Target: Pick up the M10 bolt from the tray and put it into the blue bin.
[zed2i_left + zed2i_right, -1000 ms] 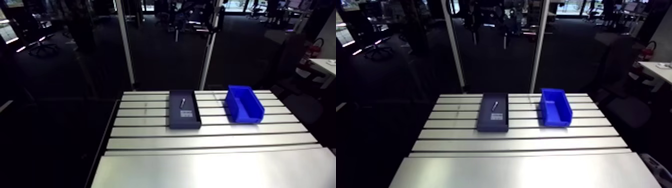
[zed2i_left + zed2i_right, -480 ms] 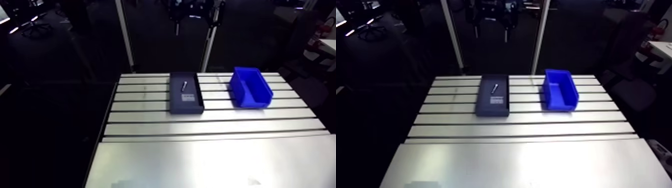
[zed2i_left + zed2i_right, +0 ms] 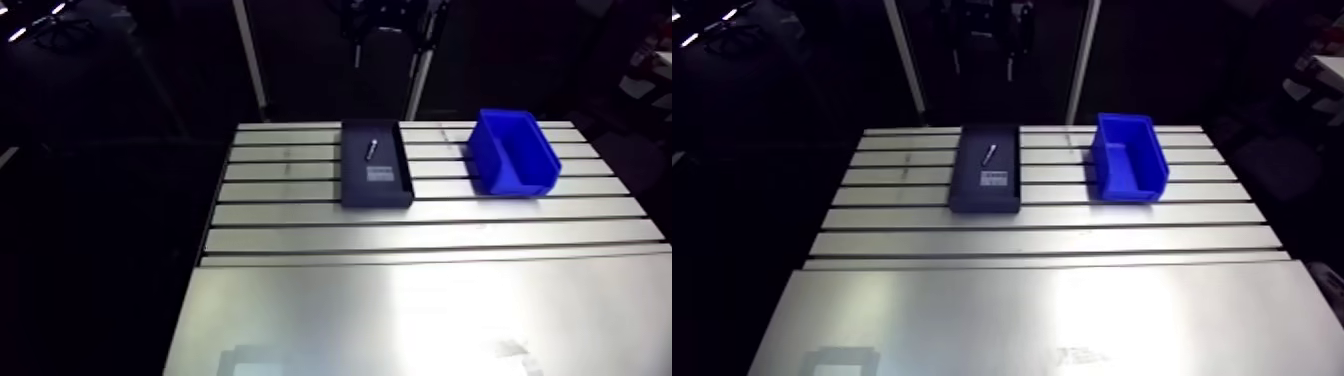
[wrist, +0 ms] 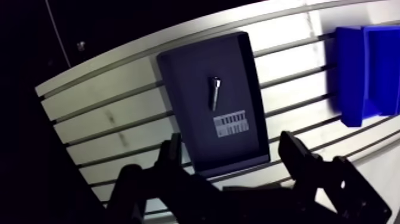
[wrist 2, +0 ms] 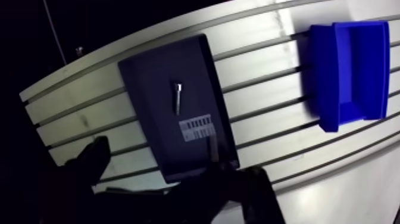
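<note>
**Approach to the tray: camera lowered, bolt not yet gripped**

Arm view. We note that the whole picture has shifted against the earlier pictures: more of the near plate of the table [image 3: 420, 300] now shows and less of the room. This is the camera moving with the arm. The M10 bolt [image 3: 371, 148] lies in the far half of the dark tray [image 3: 376, 198], as before, and the blue bin [image 3: 510, 165] stands well apart from the tray on the same slotted rows. We judge that the arm is on its approach and that the pick is not yet begun.

Wrist view. The gripper [image 4: 232, 143] hangs above the near end of the tray. Its jaws stand apart with nothing between them. The bolt lies ahead of the fingers, loose on the tray floor.

Markings. A white label [image 4: 230, 125] with barcode-like bars lies in the tray, between the bolt and the gripper. We cannot read any writing on it, and we see no brand marks.
</note>
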